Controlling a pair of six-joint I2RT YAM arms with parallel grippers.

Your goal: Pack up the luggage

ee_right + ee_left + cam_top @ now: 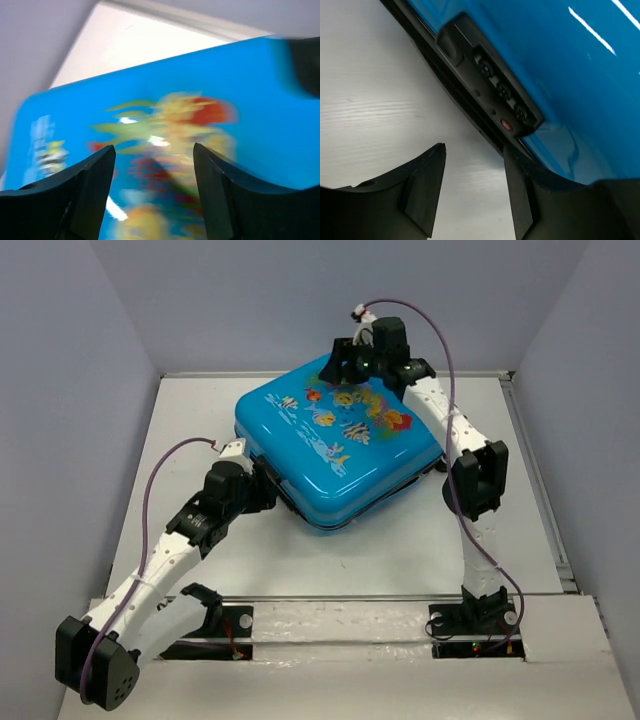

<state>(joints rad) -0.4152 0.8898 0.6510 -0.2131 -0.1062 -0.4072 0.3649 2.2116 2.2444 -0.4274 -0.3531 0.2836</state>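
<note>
The luggage (335,455) lies flat and closed on the desk (390,555), fish-print face up, turned at an angle between the two arms. The left tool (474,160) sits low at the near-left edge, just below the combination lock (497,95). Its jaws stand partly apart with only bare desk between them, and one finger (517,195) lies right against the dark seam (447,82) under the blue shell. The right tool (152,160) hovers over the far corner of the printed lid, jaws likewise apart and empty; its view is blurred, so whether it touches the lid cannot be told.

The step looks like work on the lock-side seam, whether parting the shell or securing it. To do it well, the right tool should press flat on the lid near its corner to keep the light case from sliding on the smooth desk. The left tool should line up squarely with the seam before closing, since the curved, glossy shell would likely slip out of a slanted pinch.
</note>
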